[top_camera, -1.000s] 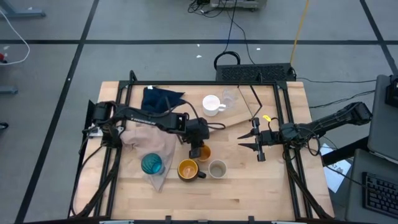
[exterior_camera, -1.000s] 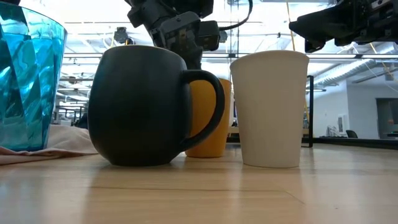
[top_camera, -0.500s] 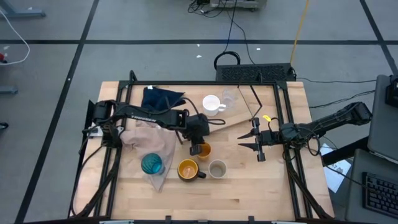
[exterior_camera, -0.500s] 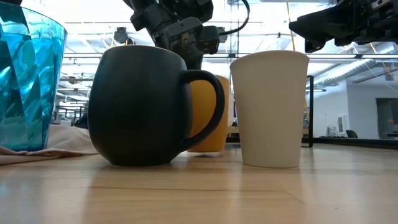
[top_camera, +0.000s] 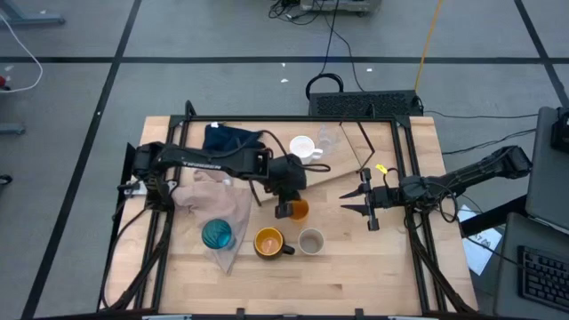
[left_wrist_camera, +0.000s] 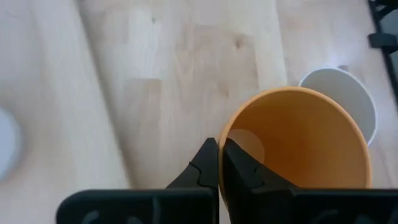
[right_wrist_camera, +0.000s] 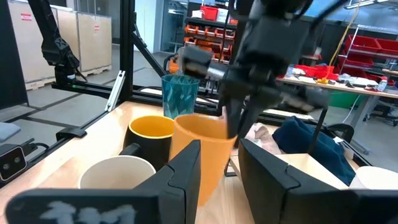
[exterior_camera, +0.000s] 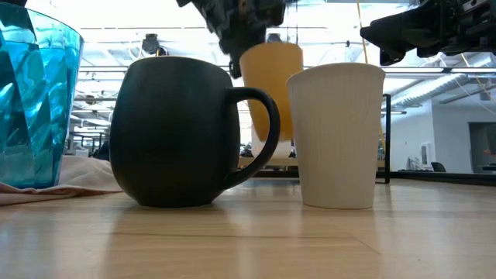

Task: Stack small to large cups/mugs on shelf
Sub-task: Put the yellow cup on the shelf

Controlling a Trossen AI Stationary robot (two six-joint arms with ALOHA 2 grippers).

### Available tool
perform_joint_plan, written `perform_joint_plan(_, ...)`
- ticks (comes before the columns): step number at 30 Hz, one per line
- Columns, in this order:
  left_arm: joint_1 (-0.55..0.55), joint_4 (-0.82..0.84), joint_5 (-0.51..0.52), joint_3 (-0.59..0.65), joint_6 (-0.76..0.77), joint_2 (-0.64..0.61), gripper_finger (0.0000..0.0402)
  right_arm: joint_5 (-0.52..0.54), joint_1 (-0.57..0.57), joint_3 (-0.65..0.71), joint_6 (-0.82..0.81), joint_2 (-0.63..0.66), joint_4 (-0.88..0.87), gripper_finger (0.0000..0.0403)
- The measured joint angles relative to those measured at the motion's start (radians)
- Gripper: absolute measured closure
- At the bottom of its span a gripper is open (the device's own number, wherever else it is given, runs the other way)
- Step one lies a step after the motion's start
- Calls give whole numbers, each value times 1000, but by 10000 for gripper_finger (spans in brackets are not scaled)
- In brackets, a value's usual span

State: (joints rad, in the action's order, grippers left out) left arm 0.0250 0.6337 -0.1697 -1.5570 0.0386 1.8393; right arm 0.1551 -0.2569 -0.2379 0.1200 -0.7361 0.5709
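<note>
- From above: the left gripper (top_camera: 285, 210) sits near the middle of the tabletop (top_camera: 356, 267); its fingers pinch the rim of the small orange cup (top_camera: 298, 210); the dark mug (top_camera: 269, 242) (orange inside) and the grey-beige cup (top_camera: 311, 241) stand side by side nearer the front edge; the teal tumbler (top_camera: 217, 235) rests on the pinkish cloth (top_camera: 222, 200); the white mug (top_camera: 303, 149) and the clear cup (top_camera: 327, 140) are at the back by the shelf (top_camera: 342, 169), a light wood board; the dark blue cloth (top_camera: 228, 140) lies at the back left; the right gripper (top_camera: 364, 204) hangs over the right side, partly open, holding nothing.
- From tabletop height: the small orange cup (exterior_camera: 270, 91) hangs in the air, clear of the wood, behind the dark mug (exterior_camera: 178, 132) and the grey-beige cup (exterior_camera: 338, 136); the teal tumbler (exterior_camera: 35, 105) is at the far left.
- Left wrist: two dark fingers (left_wrist_camera: 211, 168) squeeze the wall of the small orange cup (left_wrist_camera: 298, 146); the grey-beige cup (left_wrist_camera: 348, 93) is just past it.
- Right wrist: its own fingers (right_wrist_camera: 183, 171) stand a little apart; beyond them the small orange cup (right_wrist_camera: 202, 155) hangs from the other arm.
</note>
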Motion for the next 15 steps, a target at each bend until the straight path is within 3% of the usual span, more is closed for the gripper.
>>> perform_joint_plan(7,0,202,143,-160,-86,-2,400,0,0,0,0,0,0,303)
perform_joint_plan(15,-2,374,148,-318,-56,-2,400,0,0,0,-2,0,0,303)
